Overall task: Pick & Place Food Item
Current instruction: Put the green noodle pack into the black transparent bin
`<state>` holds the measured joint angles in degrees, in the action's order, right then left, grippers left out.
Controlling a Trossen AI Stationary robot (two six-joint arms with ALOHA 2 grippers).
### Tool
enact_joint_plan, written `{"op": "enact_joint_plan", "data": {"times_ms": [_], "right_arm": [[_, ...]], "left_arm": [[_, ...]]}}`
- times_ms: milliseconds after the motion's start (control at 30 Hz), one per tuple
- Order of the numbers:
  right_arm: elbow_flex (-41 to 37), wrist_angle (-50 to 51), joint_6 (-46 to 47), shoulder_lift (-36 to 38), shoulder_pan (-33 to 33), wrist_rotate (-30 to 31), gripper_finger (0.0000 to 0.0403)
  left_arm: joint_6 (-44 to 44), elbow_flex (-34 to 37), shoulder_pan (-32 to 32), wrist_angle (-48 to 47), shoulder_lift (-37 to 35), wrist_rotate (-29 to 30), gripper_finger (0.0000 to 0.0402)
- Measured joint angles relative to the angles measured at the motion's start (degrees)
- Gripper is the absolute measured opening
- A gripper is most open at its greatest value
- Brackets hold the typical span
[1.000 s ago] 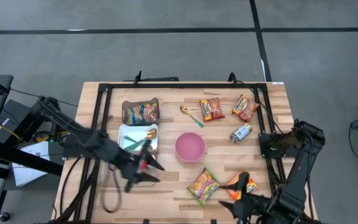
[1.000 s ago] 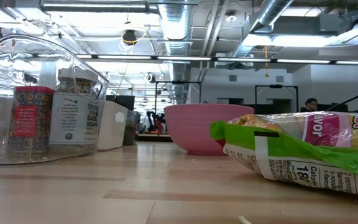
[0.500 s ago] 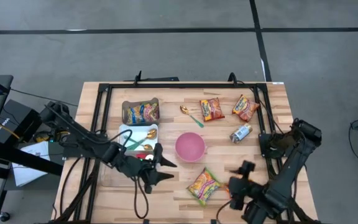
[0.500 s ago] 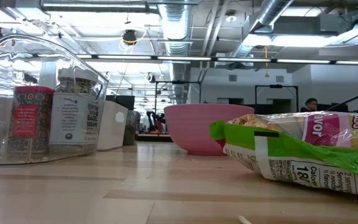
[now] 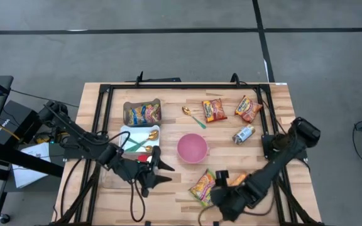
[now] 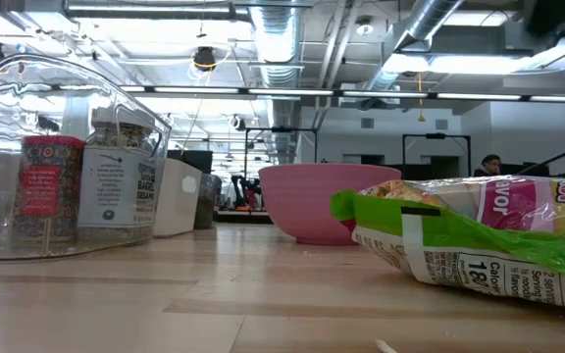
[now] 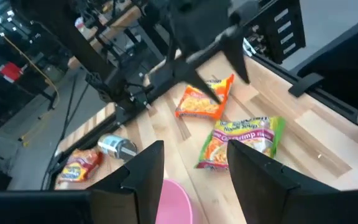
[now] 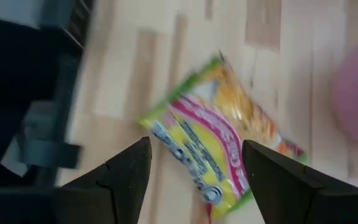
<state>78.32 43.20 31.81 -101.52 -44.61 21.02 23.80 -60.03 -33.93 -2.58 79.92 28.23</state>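
Right gripper (image 5: 222, 194) has swung left, now hovering with fingers apart over the green noodle packet (image 5: 205, 186); left gripper (image 5: 163, 172), fingers apart too, beside the pink bowl (image 5: 192, 148).

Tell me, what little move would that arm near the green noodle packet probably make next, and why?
Probably lower the right gripper straight down over the green noodle packet. Its wrist view shows the packet lying flat on the wood between the open fingers, not yet touched. The pink bowl stands empty nearby, and the left gripper hangs open beside it.
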Motion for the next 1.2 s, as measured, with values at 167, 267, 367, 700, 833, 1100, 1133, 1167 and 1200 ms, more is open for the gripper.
{"op": "enact_joint_plan", "data": {"times_ms": [167, 267, 367, 700, 833, 1100, 1133, 1167, 1200], "right_arm": [[-6.6, -2.8, 0.1, -0.1, 3.7, -7.4, 0.0244], [-9.5, -3.8, 1.2, -0.1, 5.3, -11.6, 0.0244], [-10.4, -4.0, 3.4, -0.1, 6.3, -13.3, 0.0244], [-13.6, -3.1, 12.8, -0.1, 7.9, -16.9, 0.0244], [-15.2, -3.2, 14.6, -0.1, 8.1, -17.1, 0.0244], [-18.5, -8.2, 15.4, -0.1, 9.4, -21.5, 0.021], [-18.7, -8.8, 15.1, -0.1, 9.7, -21.8, 0.0199], [-18.7, -9.0, 14.9, -0.1, 9.9, -22.0, 0.0186], [-18.8, -9.4, 14.8, -0.1, 10.1, -22.1, 0.0174]], "left_arm": [[-0.3, 0.0, 0.0, 0.0, 0.0, 0.0, 0.016], [-0.3, 0.0, 0.0, 0.0, 0.0, 0.0, 0.0157], [-0.3, 0.0, 0.0, 0.0, 0.0, 0.0, 0.0155], [-0.3, 0.0, 0.0, 0.0, 0.0, 0.0, 0.0154], [-0.3, 0.0, 0.0, 0.0, 0.0, 0.0, 0.0154], [-0.3, 0.0, 0.0, 0.0, 0.0, 0.0, 0.0154], [-0.3, 0.0, 0.0, 0.0, 0.0, 0.0, 0.0154], [-0.3, 0.0, 0.0, 0.0, 0.0, 0.0, 0.0154], [-0.3, 0.0, 0.0, 0.0, 0.0, 0.0, 0.0154]]}}
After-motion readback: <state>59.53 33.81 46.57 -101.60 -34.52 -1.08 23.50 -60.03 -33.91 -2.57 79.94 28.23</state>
